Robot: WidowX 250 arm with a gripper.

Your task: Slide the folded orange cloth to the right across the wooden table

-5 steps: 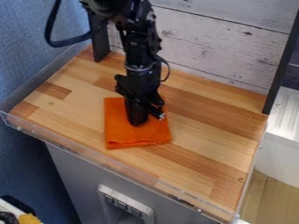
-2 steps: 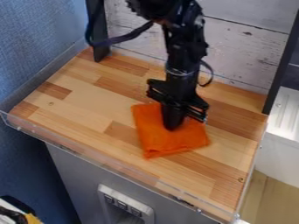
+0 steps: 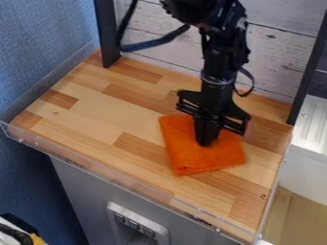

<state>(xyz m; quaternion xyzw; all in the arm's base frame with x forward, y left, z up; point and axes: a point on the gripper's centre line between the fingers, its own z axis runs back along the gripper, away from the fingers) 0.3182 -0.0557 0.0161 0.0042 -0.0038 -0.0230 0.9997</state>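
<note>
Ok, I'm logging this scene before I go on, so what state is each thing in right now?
Cloth: folded, lying flat on the wooden top.
Gripper: pointing down, tips at the cloth.
Cable: slack, curving beside the arm.
Clear rail: upright along the wooden top's front edge.

No readable text or numbers appear on anything.

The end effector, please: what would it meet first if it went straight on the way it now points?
The end effector would likely meet the cloth first, with the table beneath; it may already touch the cloth, though depth is unclear.
</note>
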